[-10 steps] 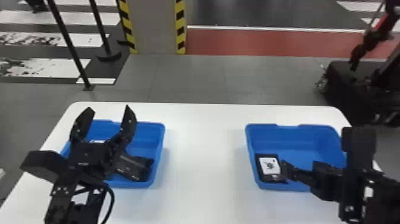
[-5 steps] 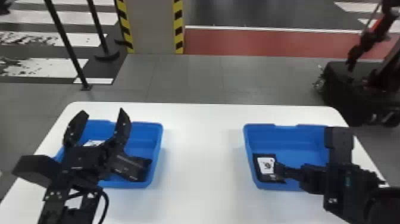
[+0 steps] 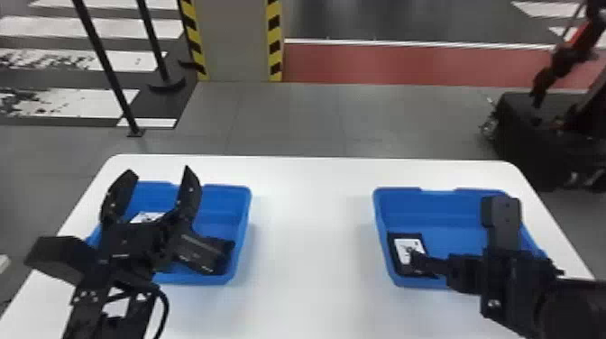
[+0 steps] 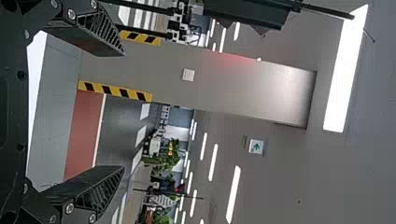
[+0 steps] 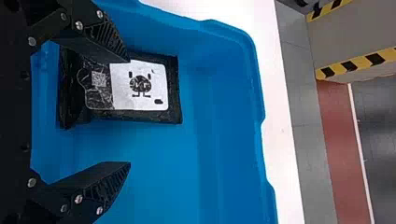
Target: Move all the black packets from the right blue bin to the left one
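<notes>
My left gripper (image 3: 155, 182) stands open above the left blue bin (image 3: 241, 216); its spread fingers hold nothing in the left wrist view, where the gripper (image 4: 124, 111) faces the room. Inside that bin lie a black packet (image 3: 196, 252) and, partly behind the gripper, a white label (image 3: 149, 217). My right gripper (image 3: 464, 270) is at the near part of the right blue bin (image 3: 451, 207), a finger over a black packet (image 3: 401, 266) with a white label. In the right wrist view the gripper (image 5: 129, 112) is open, one fingertip overlapping the edge of the packet (image 5: 140, 88).
Both bins stand on a white table (image 3: 306, 225), well apart. Beyond its far edge are a pillar (image 3: 234, 40) with striped edges, black posts (image 3: 103, 67) at the left, and a dark machine (image 3: 527, 135) at the right.
The right gripper and forearm have shifted left over the right bin, its finger coming lower over the packet. The left gripper stays above its bin, still open.
</notes>
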{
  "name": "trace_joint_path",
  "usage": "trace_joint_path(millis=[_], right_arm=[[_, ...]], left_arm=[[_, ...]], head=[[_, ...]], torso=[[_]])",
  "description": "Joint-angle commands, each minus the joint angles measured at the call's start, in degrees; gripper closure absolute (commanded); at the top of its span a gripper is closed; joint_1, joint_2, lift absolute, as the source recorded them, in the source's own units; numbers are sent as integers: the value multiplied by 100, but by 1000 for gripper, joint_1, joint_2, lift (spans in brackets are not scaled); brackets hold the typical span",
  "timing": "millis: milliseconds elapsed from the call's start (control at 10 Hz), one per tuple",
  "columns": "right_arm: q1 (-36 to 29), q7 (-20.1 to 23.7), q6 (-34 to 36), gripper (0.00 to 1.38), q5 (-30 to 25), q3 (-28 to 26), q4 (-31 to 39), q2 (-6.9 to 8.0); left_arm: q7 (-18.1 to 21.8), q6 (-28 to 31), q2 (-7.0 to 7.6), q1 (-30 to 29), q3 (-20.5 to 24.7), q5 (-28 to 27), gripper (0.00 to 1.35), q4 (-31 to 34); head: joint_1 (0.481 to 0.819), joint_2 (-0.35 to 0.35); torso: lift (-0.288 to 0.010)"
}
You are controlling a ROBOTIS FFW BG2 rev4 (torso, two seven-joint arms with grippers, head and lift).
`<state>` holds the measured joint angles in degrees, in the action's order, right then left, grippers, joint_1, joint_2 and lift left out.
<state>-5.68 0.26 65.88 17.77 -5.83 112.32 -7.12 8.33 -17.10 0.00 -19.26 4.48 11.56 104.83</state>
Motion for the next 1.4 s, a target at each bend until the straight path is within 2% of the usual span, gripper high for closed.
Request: trace_joint_path(millis=[0, 700, 800, 900, 1000, 1100, 1300], right_arm=[[20, 1, -92, 266, 16, 47, -87, 0], [231, 1, -120, 285, 183, 293, -692, 27], [287, 1, -49, 415, 218, 293, -776, 27], [287, 1, -35, 779, 201, 302, -762, 27], [202, 1, -204, 1085, 209, 302, -678, 27], [118, -8, -317, 1134, 183, 302, -495, 44], [-79, -43, -598, 1136, 209, 302, -73, 44]], left_arm=[[2, 8, -15, 0, -17, 4, 168, 0], [2, 36, -15, 42, -114, -14, 168, 28], [2, 36, -15, 56, -140, -14, 170, 28], [2, 36, -15, 56, -140, -5, 170, 28], [2, 22, -15, 56, -131, -5, 170, 14], [2, 8, -15, 56, -131, -5, 170, 28], [2, -6, -15, 70, -131, -5, 170, 28]], head=[[695, 10], [695, 33], [695, 34], [695, 33], [695, 32], [695, 32], [695, 34]], torso=[[-110], [-110], [-110], [-110], [-110], [-110], [-110]])
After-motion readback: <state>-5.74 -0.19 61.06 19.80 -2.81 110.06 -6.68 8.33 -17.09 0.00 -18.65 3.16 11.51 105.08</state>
